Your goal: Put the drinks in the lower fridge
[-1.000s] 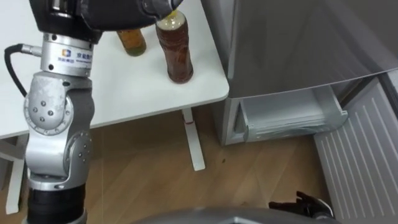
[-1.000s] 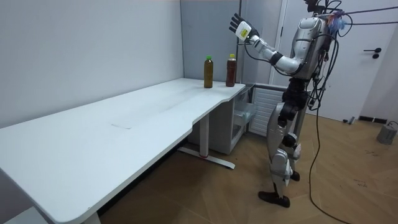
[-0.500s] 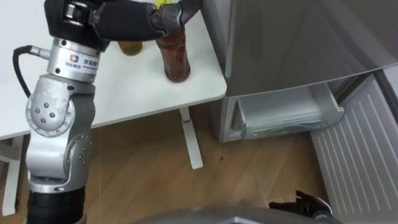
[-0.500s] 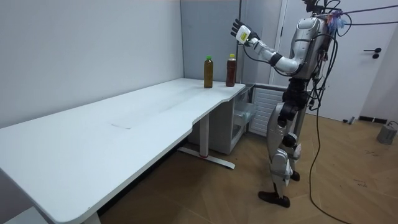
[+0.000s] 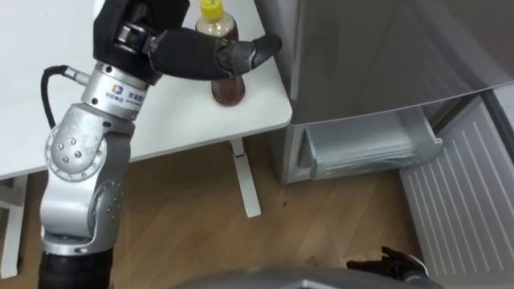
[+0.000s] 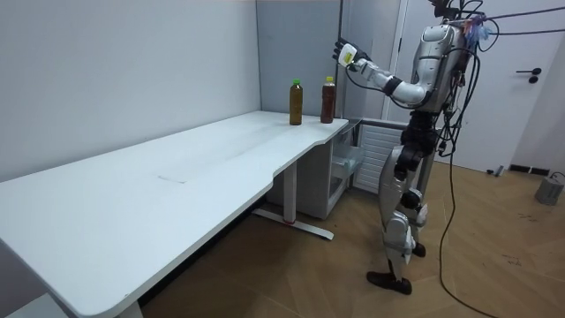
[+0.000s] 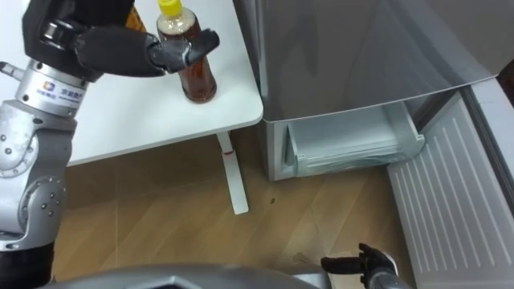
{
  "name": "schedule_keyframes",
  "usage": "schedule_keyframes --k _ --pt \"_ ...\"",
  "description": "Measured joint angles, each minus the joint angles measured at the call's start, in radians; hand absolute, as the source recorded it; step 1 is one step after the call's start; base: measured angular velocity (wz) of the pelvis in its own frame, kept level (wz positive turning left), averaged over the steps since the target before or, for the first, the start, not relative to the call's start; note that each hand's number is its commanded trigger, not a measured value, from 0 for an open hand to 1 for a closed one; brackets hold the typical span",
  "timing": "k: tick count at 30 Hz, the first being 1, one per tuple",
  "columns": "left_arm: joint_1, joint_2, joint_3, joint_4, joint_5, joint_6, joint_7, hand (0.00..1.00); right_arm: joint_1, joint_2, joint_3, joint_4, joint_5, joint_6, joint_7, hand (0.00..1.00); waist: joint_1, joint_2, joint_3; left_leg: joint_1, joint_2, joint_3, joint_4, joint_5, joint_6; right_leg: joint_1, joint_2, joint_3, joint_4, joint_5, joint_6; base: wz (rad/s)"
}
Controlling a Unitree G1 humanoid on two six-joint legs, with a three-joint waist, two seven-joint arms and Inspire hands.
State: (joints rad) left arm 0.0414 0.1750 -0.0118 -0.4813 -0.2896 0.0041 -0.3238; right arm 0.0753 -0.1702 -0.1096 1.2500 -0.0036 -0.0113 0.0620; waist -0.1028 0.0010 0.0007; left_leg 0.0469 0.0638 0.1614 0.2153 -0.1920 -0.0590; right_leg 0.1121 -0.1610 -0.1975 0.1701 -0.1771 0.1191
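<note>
White table (image 5: 185,120), left hand (image 5: 193,54) outstretched before yellow-capped bottle (image 5: 229,90), room view adds green-capped bottle (image 6: 296,102)

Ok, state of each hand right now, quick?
Left hand: open, raised above the yellow-capped bottle, holding nothing.
Right hand: open, holding nothing.

left hand (image 5: 186,54): fingers straight, stretched across the bottle's front | bottle (image 5: 229,88): brown, yellow cap, upright near table (image 5: 169,120) corner | fridge (image 5: 385,56): lower drawer (image 5: 371,146) open

Eyes overhead, room afar (bottle (image 5: 229,90) shared)
</note>
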Motion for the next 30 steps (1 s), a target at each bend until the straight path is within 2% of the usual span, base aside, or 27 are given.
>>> schedule_keyframes --k 7,13,19,25,30 --pt "0.0 -0.004 -0.015 0.035 0.009 0.028 -0.016 0.0 -0.004 0.001 0.002 -0.003 0.0 0.012 -0.017 0.0 0.0 0.001 -0.0002 -0.002 0.0 0.0 -0.007 0.0 0.0 0.0 0.001 0.001 -0.001 0.0 0.0 0.0" --pt "0.0 -0.01 -0.015 0.036 0.009 0.028 -0.005 0.0 0.002 0.004 0.003 -0.01 0.001 0.009 -0.028 0.0 -0.001 0.007 -0.0011 0.001 0.001 0.001 -0.01 0.0 0.0 0.001 0.002 0.001 -0.003 0.0 0.0 0.0" --pt "0.0 -0.011 -0.015 0.091 0.006 0.028 0.04 0.0 0.004 0.006 0.009 -0.01 0.008 -0.001 -0.041 0.0 0.0 0.007 0.0025 0.013 0.002 0.003 -0.012 0.0 0.0 0.006 0.002 0.002 -0.003 0.0 0.0 0.0" --pt "0.0 -0.011 -0.014 0.113 0.005 0.027 0.081 0.0 0.007 0.006 0.011 -0.01 0.022 -0.001 -0.052 0.0 0.002 0.008 0.002 0.018 0.003 0.003 -0.015 0.0 -0.001 0.011 0.004 0.003 -0.001 0.0 0.0 0.0" --pt "0.0 -0.011 0.01 0.137 0.005 0.013 0.099 0.0 0.005 0.006 0.01 -0.003 0.021 -0.019 -0.061 0.0 0.002 0.008 0.0019 0.019 0.004 0.0 -0.01 0.0 -0.001 0.02 0.005 0.003 -0.002 0.001 -0.001 0.0"
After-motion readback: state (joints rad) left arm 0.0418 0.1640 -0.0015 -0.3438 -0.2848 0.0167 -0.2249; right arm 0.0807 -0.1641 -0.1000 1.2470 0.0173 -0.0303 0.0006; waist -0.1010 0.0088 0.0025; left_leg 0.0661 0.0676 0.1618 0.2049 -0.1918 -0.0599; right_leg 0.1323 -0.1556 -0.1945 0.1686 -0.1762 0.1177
